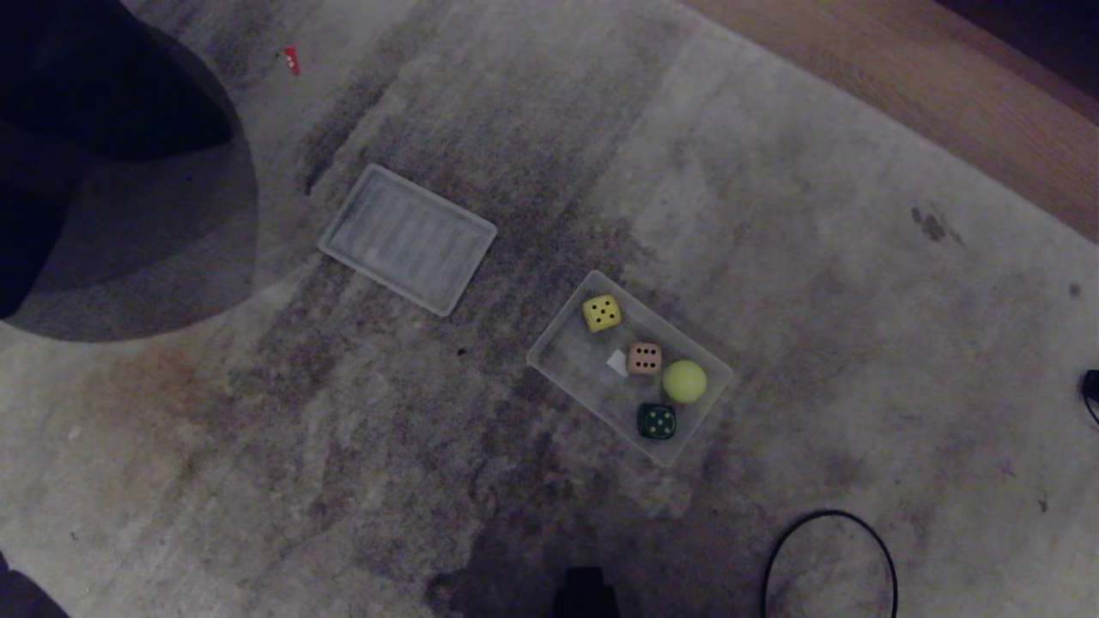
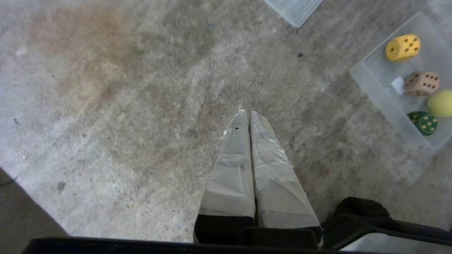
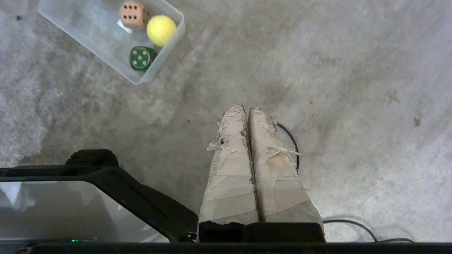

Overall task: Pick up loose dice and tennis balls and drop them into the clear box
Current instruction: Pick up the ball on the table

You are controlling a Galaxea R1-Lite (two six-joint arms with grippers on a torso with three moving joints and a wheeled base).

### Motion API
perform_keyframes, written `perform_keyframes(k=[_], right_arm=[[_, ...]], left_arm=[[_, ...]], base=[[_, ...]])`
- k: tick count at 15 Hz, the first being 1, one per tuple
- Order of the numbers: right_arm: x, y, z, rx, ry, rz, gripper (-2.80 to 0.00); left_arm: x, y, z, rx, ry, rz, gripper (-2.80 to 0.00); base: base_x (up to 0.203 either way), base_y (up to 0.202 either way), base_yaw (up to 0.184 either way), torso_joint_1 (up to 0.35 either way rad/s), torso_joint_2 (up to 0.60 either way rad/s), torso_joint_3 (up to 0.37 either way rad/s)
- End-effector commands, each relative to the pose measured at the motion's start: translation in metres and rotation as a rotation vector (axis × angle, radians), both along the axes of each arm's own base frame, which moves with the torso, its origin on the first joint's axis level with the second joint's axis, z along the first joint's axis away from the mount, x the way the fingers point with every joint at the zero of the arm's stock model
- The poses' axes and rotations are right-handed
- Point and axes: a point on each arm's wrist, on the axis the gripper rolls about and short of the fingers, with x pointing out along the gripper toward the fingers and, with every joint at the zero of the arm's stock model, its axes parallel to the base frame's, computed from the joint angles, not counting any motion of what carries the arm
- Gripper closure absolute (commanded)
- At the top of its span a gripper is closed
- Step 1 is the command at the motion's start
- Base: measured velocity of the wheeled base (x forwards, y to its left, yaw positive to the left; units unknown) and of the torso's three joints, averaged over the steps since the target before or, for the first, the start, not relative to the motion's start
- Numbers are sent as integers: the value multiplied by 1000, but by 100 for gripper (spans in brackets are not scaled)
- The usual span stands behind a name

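The clear box [image 1: 562, 343] sits on the carpet [image 1: 859, 300], well apart from both pinched-together grippers, left gripper [image 2: 246, 113] and right gripper [image 3: 246, 107]. It holds yellow die [image 1: 602, 313], brown die [image 1: 644, 358], seemingly dark-green die [image 1: 657, 421] and tennis ball [image 1: 684, 381].

The clear box [image 3: 155, 67] is cut off by the right wrist picture's edge, so the yellow die is out of that view. In the left wrist view the tennis ball [image 2: 440, 103] runs off the edge, and only a corner of the ribbed lid [image 2: 295, 8] shows. The black cable [image 1: 828, 558] (a loop on the carpet) leaves the head view — its ends unseen — and the small red scrap [image 1: 292, 60] is too small to identify.
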Motion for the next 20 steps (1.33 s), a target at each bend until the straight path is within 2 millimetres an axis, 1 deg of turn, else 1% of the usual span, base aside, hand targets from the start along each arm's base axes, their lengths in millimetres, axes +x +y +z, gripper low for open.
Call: perform_keyframes(k=[1, 20], right_arm=[[0, 0, 0, -2, 4, 1, 0], [0, 0, 0, 1, 4, 0, 0]], left_arm=[[0, 0, 0, -1, 0, 1, 0], [0, 0, 0, -3, 0, 1, 0]], base=[[0, 0, 0, 2, 7, 199], [0, 0, 0, 2, 3, 202]])
